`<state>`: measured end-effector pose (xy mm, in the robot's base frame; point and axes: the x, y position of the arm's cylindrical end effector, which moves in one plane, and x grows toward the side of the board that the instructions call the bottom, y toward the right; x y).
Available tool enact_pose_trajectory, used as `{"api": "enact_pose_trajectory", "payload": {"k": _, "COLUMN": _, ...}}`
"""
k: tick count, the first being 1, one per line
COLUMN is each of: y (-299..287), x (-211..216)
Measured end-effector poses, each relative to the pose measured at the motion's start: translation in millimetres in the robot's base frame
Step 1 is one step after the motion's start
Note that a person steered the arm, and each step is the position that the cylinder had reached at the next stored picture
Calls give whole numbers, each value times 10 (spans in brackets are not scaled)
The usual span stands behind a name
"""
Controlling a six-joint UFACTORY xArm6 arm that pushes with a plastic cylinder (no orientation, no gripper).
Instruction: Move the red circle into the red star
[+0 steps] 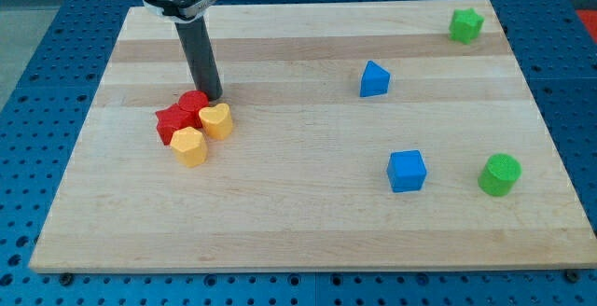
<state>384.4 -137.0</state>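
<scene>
On the wooden board [308, 222], toward the view's left, my tip [214, 96] stands at the upper right edge of a tight cluster of four blocks, its dark rod rising straight to the arm's housing at the view's top. With no jaws to open or close, the bare rod grasps nothing and merely sits against the red circle [194, 104], touching or nearly touching its right side. That red circle presses against the red star [172, 123], which lies just below and to its left, the two reds in contact. A yellow block [216, 119], rounded in outline, sits just right of the star and below the tip, while a second yellow block [188, 146], roughly hexagonal, rests against the cluster's lower edge. Well apart, toward the view's right, a blue triangular block [374, 78] occupies the board's middle band, a blue cube [407, 171] sits below it, a green cylinder [500, 174] lies beside the cube to the right, and a green star-like block [465, 25] rests near the top right corner.
</scene>
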Motion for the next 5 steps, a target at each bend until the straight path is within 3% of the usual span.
{"api": "enact_pose_trajectory", "payload": {"k": 2, "y": 46, "x": -46}}
{"api": "enact_pose_trajectory", "payload": {"k": 3, "y": 337, "x": 27}}
{"api": "enact_pose_trajectory", "payload": {"k": 5, "y": 1469, "x": 414}}
